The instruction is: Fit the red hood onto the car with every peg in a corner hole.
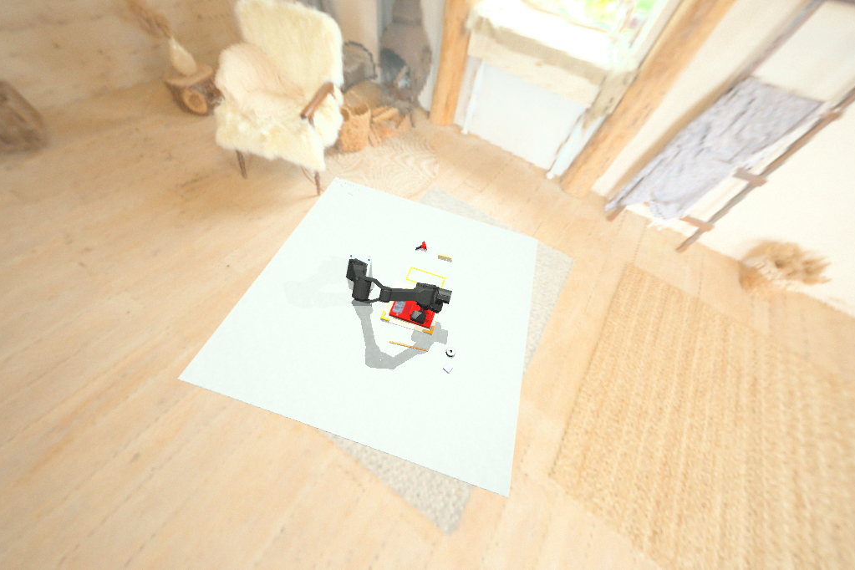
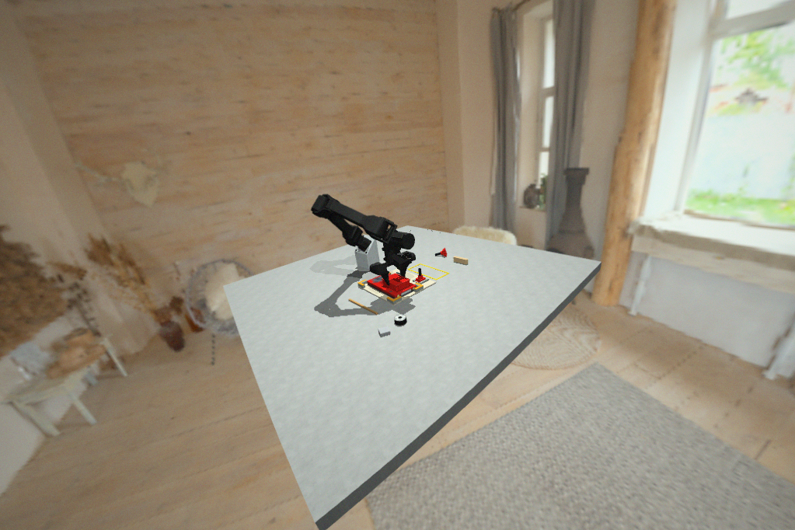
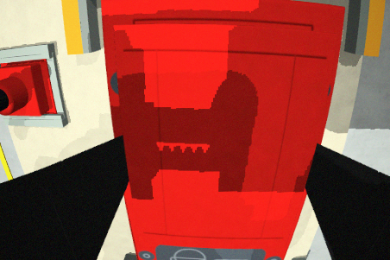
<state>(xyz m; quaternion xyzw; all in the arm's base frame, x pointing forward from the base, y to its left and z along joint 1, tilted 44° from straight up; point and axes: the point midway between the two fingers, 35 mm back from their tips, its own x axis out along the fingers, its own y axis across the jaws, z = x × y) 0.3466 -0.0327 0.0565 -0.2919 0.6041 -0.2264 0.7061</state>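
Observation:
The red hood (image 2: 402, 285) (image 3: 194, 212) is between the two black fingers of my gripper (image 2: 395, 278) (image 3: 218, 148), which is shut on it by its sides. The hood is low over the red chassis (image 2: 376, 286) (image 3: 185, 4), roughly lined up with it. The wrist view does not show whether a gap remains under the hood. The chassis lies in the jig, whose orange corner (image 1: 384, 317) (image 2: 393, 300) (image 3: 69, 9) stands beside it. The pegs, the corner holes and the engine block are hidden.
A red part (image 3: 39, 91) (image 2: 420, 277) with a black knob sits in a grey holder beside the chassis. Around lie a yellow outline, a red-black piece (image 1: 422, 246) (image 2: 441, 252), a tan block (image 1: 444, 257) (image 2: 460, 260), an orange stick (image 1: 408, 346) (image 2: 363, 306) and a black-white wheel (image 1: 450, 352) (image 2: 400, 319).

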